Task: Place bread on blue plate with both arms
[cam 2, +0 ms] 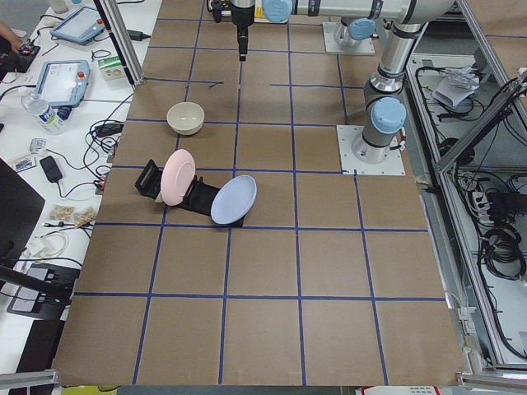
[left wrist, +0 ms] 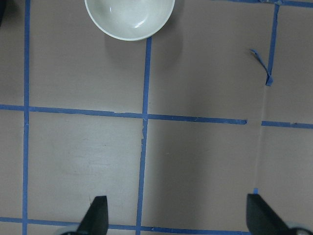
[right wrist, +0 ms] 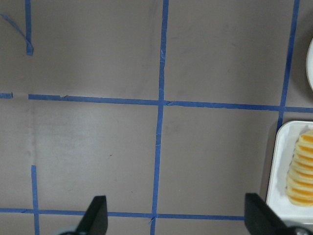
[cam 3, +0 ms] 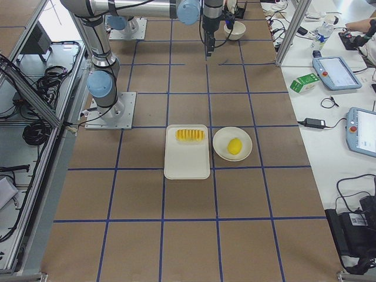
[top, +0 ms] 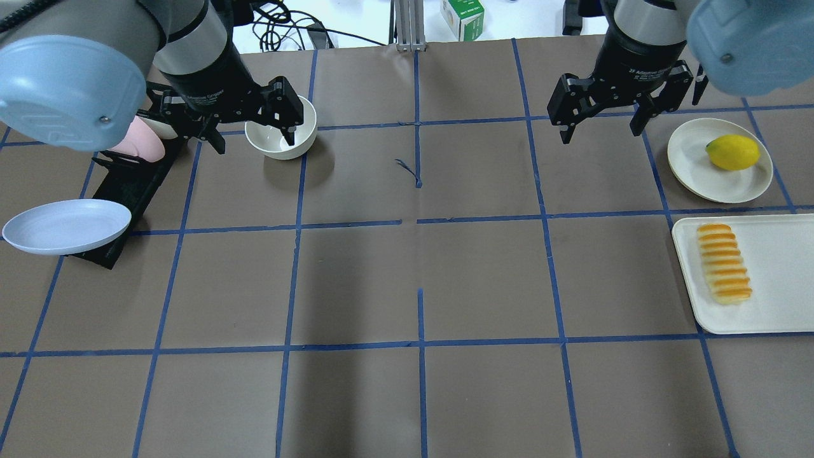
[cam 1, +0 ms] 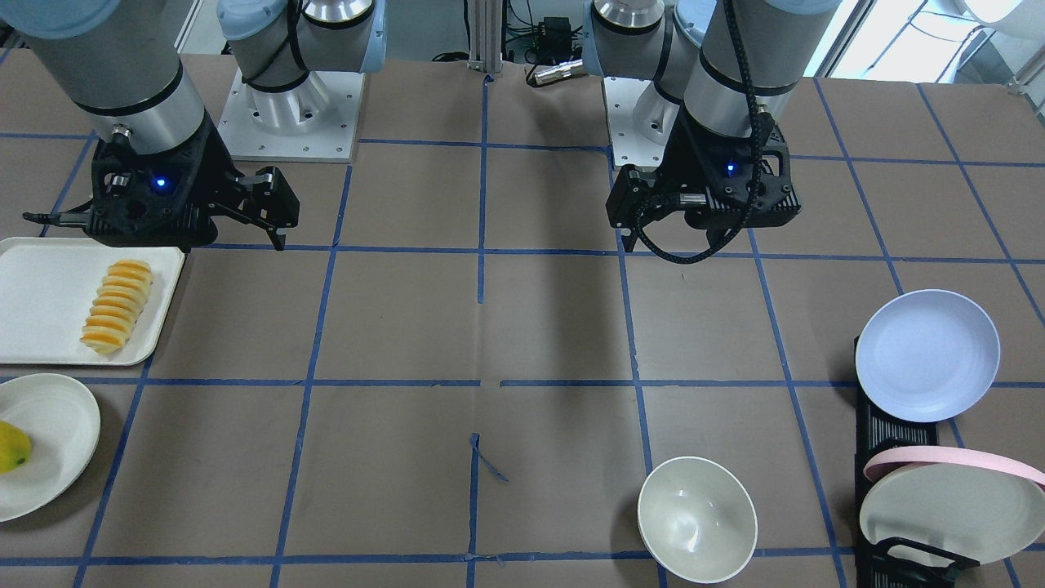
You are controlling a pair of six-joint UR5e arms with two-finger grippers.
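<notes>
The bread (top: 724, 263) lies on a white tray (top: 776, 299) at the table's right side; it also shows in the front view (cam 1: 118, 306) and at the right edge of the right wrist view (right wrist: 302, 171). The blue plate (top: 63, 226) leans tilted at the end of a black dish rack (top: 121, 184) on the left; it also shows in the front view (cam 1: 927, 355). My left gripper (top: 254, 137) is open and empty, above the table near the bowl. My right gripper (top: 600, 130) is open and empty, well away from the bread. Both wrist views show the fingers spread wide (left wrist: 98, 215) (right wrist: 95, 215).
A cream-white bowl (top: 282, 130) stands beside the left gripper. A pink plate stands in the rack. A yellow-green fruit (top: 732, 152) lies on a white plate (top: 693, 162) beyond the tray. Blue tape lines grid the brown table.
</notes>
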